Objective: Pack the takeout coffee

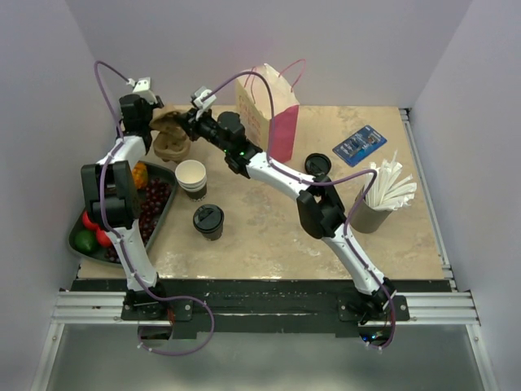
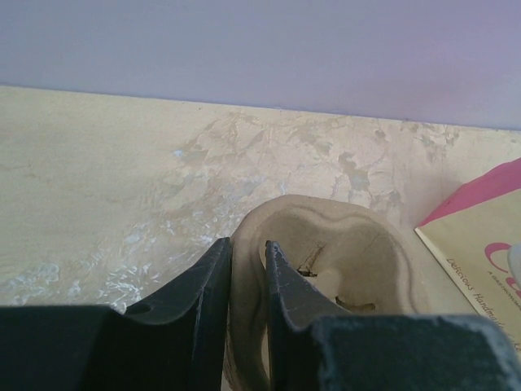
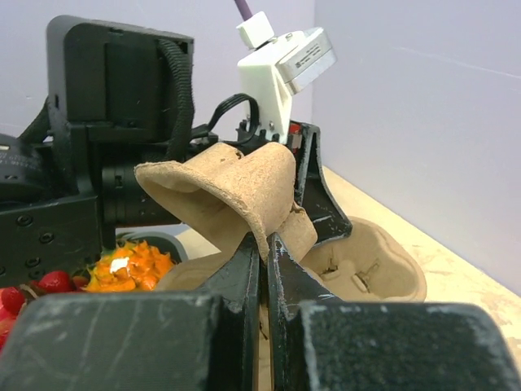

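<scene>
Far-left corner: left pincer (image 2: 247,252) clamped on carrier (image 2: 350,236) wall, right pincer (image 3: 264,248) pinched on a lifted carrier edge, probably to pull nested trays apart. The coffee (image 1: 208,221) stands lidded mid-counter (image 1: 269,240), near stacked cups (image 1: 191,177), untouched and not yet packed.

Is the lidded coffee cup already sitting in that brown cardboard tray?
No, the lidded coffee cup stands by itself on the table, apart from the cardboard tray at the back.

The takeout coffee (image 1: 208,221) stands before the stacked cups (image 1: 191,178), right of the fruit tray (image 1: 172,194).
</scene>
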